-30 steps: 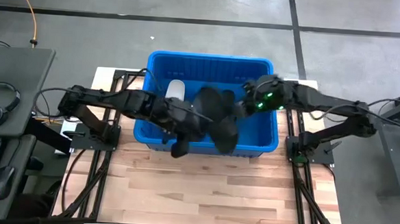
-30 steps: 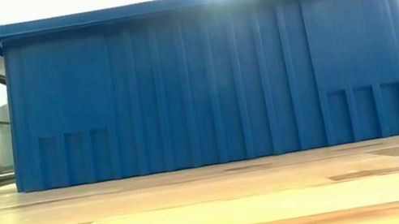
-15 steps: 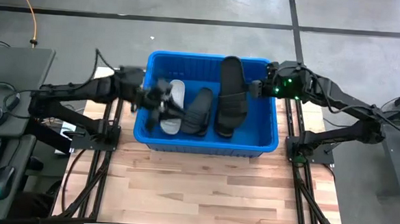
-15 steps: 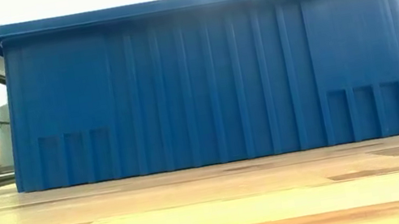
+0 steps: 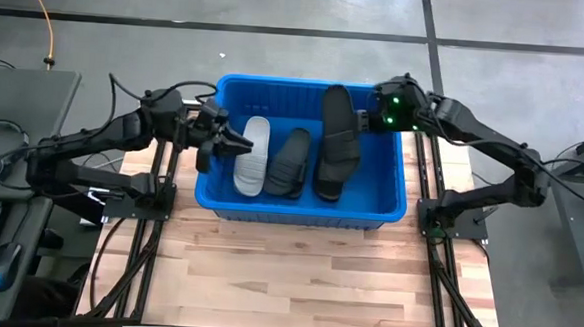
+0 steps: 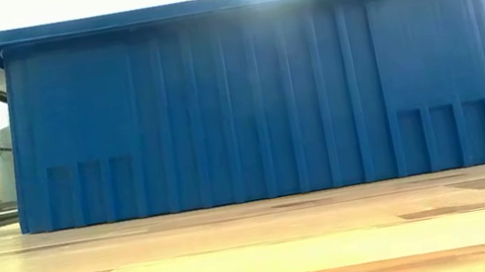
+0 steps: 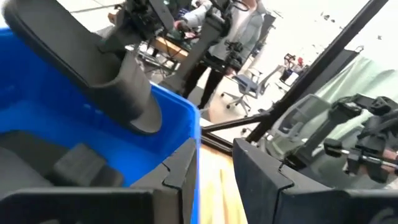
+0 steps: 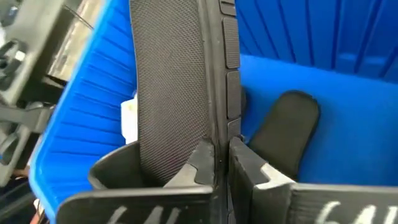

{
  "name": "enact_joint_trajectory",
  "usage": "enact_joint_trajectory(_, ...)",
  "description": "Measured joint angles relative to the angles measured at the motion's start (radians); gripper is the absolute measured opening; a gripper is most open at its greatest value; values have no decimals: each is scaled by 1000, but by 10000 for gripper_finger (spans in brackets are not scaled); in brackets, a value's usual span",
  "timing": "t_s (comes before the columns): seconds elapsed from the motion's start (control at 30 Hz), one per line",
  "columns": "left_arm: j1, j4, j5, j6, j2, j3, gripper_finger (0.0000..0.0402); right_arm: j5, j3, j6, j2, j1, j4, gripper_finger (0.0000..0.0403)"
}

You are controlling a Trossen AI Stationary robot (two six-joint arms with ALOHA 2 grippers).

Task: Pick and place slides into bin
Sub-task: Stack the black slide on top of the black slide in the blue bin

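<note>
Grey concrete floor surrounds my wooden tabletop (image 5: 306, 274), and the blue bin (image 5: 395, 204) sits at its far edge between the two arm mounts. From the low view I get only the bin's ribbed front wall and rolled rim, with dark bits of the arms showing just above it.

Looking straight down, I count three slides inside the bin. A light grey one (image 5: 252, 156) lies toward the left side, a black one (image 5: 290, 163) lies just beside it in the middle, and a longer black one (image 5: 338, 141) hangs tilted, held up by my right claw (its wide strap arches up near the middle).

My right claw (image 5: 375, 106) is at the bin's far right corner, over the rim. In its wrist view the fingers (image 8: 205, 163) are clenched on the edge of a slide's textured black sole (image 8: 171, 87).

My left claw (image 5: 235, 144) hangs over the bin's left rim, near the light grey slide. Its fingers are partly open. Its wrist view shows the tilted black slide (image 7: 93, 56) held over the blue wall, with a person standing in the room beyond.
</note>
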Motion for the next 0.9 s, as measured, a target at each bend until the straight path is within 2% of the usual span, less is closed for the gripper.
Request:
enact_joint_trajectory(0.17, 94, 4, 48, 37, -42, -40, 92, -33, 0, 61, 70, -25, 3, 2)
enact_joint_trajectory(0.27, 162, 20, 121, 49, -73, -65, 92, -33, 0, 114, 113, -23, 4, 2)
enact_joint_trajectory(0.43, 260, 10, 149, 41, -113, -83, 92, -63, 0, 185, 175, -8, -23, 1)
enact_joint_trajectory(0.67, 315, 18, 261, 33, -151, -84, 92, -61, 1, 256, 249, 7, -113, 0)
enact_joint_trajectory(0.9, 314, 19, 260, 7, -185, -84, 92, -62, 2, 318, 297, 8, -109, 0)
